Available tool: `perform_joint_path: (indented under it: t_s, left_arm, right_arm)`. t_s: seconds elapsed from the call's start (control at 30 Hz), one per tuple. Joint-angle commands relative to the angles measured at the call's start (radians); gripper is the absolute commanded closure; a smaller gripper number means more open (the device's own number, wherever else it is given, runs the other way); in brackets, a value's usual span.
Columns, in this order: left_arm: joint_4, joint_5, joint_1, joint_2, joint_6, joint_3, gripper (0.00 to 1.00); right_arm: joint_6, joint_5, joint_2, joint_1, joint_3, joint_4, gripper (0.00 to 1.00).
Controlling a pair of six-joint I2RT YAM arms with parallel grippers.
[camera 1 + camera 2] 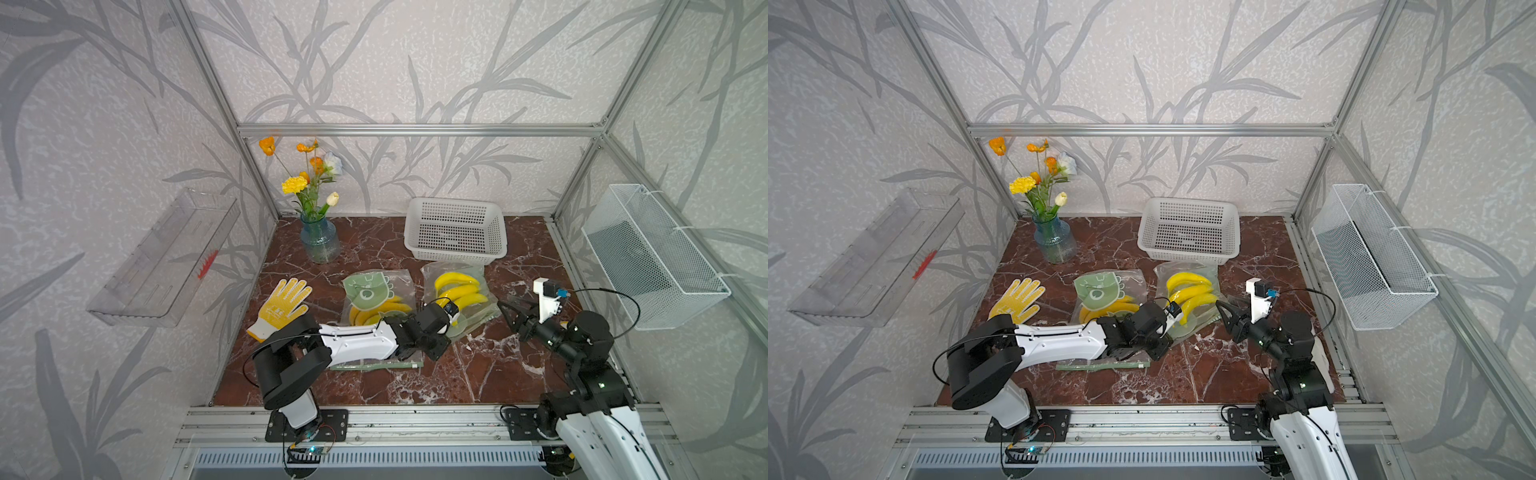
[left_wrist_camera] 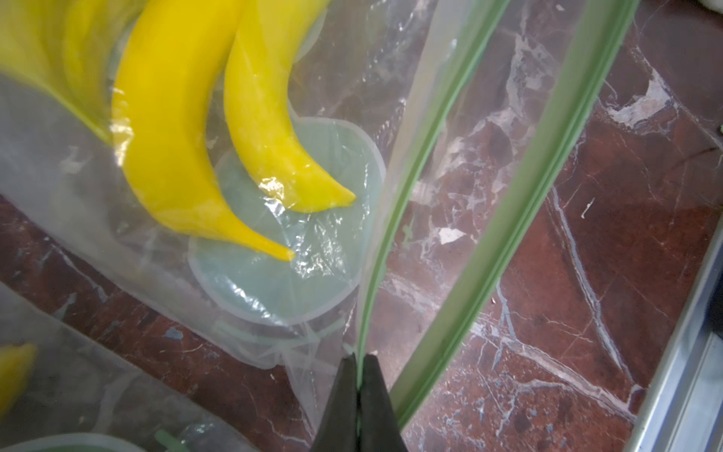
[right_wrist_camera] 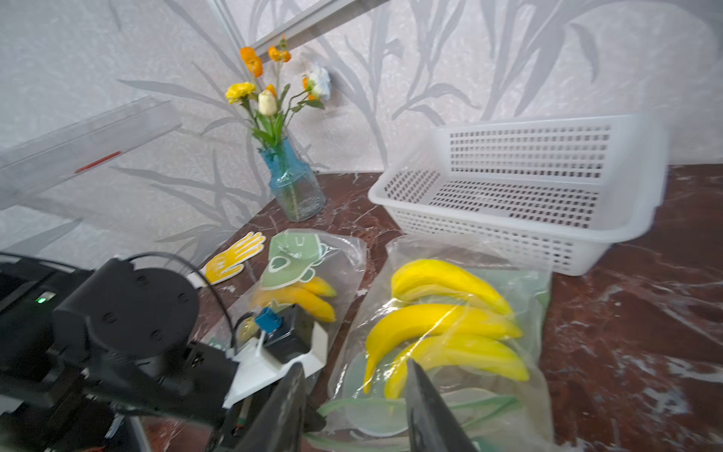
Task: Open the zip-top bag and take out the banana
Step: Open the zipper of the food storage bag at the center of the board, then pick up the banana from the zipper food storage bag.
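Fingers (image 2: 339,395) of the left gripper (image 2: 358,366) are pressed together on one green zip strip (image 2: 393,223) of the zip-top bag (image 1: 430,272), pinching that lip at its corner. The second strip (image 2: 547,148) runs apart from the first, so the seal is parted along the length visible in the left wrist view. Judgement: this pinch anchors one lip so that the mouth can be spread and the bag kept from sliding on the table (image 1: 498,370).

Right gripper (image 3: 354,366): jaws stand apart with nothing between them, held high above the table and still short of the bag mouth, which faces that arm. Judgement: it is coming either to take the free lip or to reach inside.

Task item: the banana (image 1: 457,279) is inside the bag, in a bunch of three, tips pointing toward the mouth, resting over a pale round print on the film.

Materials: the bag is thin, clear, crinkled film with glare patches. The strips are ridged, flexible plastic. The bananas are smooth, glossy, curved and tapered. The table is polished red-brown marble with white veins, likely slippery under film.

A second bag (image 1: 401,278) with a green cartoon print lies just beside.
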Motion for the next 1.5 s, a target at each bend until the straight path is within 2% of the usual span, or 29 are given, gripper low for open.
perform_joint_path:
  t_s: [0.0, 0.1, 0.2, 0.33, 0.6, 0.9, 1.17, 1.33, 1.47]
  left_arm:
    - [-0.021, -0.093, -0.018, -0.024, 0.011, 0.038, 1.0]
    - [-0.022, -0.138, -0.035, -0.042, 0.019, 0.039, 1.0]
    - [-0.017, -0.163, -0.046, -0.06, 0.02, 0.034, 1.0]
    - [-0.004, -0.184, -0.058, -0.072, 0.028, 0.016, 1.0]
    - [0.029, -0.2, -0.06, -0.101, 0.03, -0.013, 1.0]
    - [0.092, -0.248, -0.064, -0.13, 0.021, -0.046, 1.0]
    - [0.192, -0.316, -0.075, -0.192, -0.035, -0.148, 1.0]
    - [0.223, -0.313, -0.082, -0.173, -0.054, -0.183, 1.0]
    - [0.242, -0.304, -0.083, -0.14, -0.071, -0.188, 1.0]
  right_arm:
    - [0.01, 0.17, 0.047, 0.169, -0.058, -0.02, 0.6]
    - [-0.013, 0.313, 0.149, 0.34, -0.084, 0.062, 0.6]
    - [-0.019, 0.373, 0.265, 0.415, -0.091, 0.158, 0.6]
    - [-0.013, 0.363, 0.395, 0.428, -0.085, 0.257, 0.61]
    - [-0.027, 0.368, 0.515, 0.437, -0.069, 0.29, 0.63]
    - [0.087, 0.442, 0.686, 0.448, -0.027, 0.181, 0.69]
    - [0.137, 0.476, 0.82, 0.523, 0.034, 0.083, 0.75]
    - [0.179, 0.506, 0.812, 0.54, 0.039, 0.147, 0.74]
    - [0.225, 0.537, 0.791, 0.54, 0.014, 0.262, 0.65]
